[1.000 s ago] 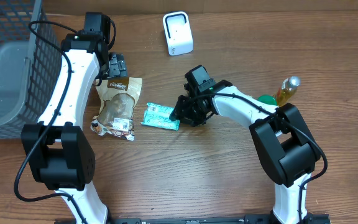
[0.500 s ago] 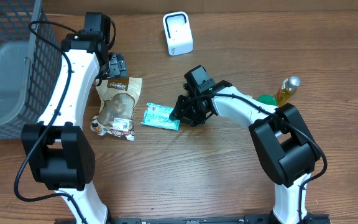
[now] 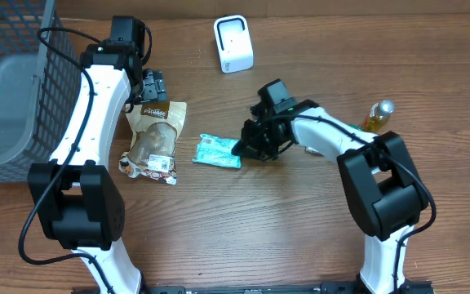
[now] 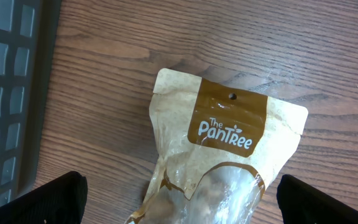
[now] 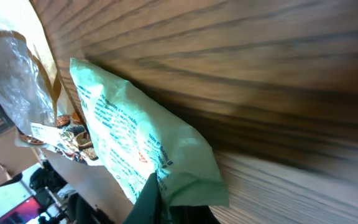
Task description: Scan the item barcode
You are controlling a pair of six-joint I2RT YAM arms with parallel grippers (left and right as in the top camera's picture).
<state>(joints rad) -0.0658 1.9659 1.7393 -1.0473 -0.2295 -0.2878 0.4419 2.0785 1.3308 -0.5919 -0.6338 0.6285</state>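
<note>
1. Clenched, the right fingers grip the right end of the green packet. The right wrist view confirms it: the dark fingers are pinched on the packet's crimped edge.
2. The left fingers stand fully spread and hold nothing. In the left wrist view one tip shows at each bottom corner of the frame, with the brown pouch lying between and below them, untouched.
3. The green packet lies mid-table, between the brown pouch and the right arm. Its printed face is turned toward the right wrist camera, but the print is too blurred to read. Whether the gripped end is clear of the wood cannot be told.
4. The brown pouch, lettered "The PanTree", lies flat with its top edge toward the left fingers and a clear window lower down. It sits just beside the packet's left end; contact between the two cannot be confirmed.
5. The white scanner stands upright near the far edge of the table, well apart from the packet.
6. The grey plastic basket occupies the left edge.
7. A bottle of amber liquid stands upright at the right, close beside the right arm.
</note>
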